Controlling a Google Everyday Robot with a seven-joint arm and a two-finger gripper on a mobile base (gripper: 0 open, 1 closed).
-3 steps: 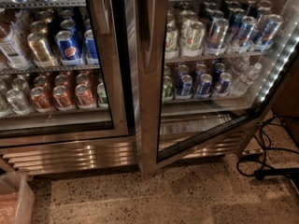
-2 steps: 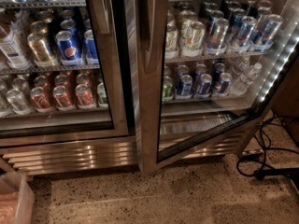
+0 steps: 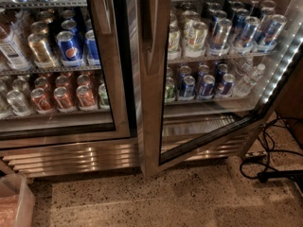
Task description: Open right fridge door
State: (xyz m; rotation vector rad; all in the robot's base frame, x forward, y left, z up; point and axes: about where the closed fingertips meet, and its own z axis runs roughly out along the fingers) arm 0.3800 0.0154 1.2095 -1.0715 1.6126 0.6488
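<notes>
Speckled floor (image 3: 165, 202), one left door (image 3: 61, 137) shut, one right fridge door (image 3: 151, 103) ajar, tool out of view, grip untellable

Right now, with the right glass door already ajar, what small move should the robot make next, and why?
Probably swing the right fridge door a little wider. Its lower edge already angles out from the cabinet, yet it covers most of the cans. The claw is out of the camera view, so whether it holds the handle cannot be told.
</notes>
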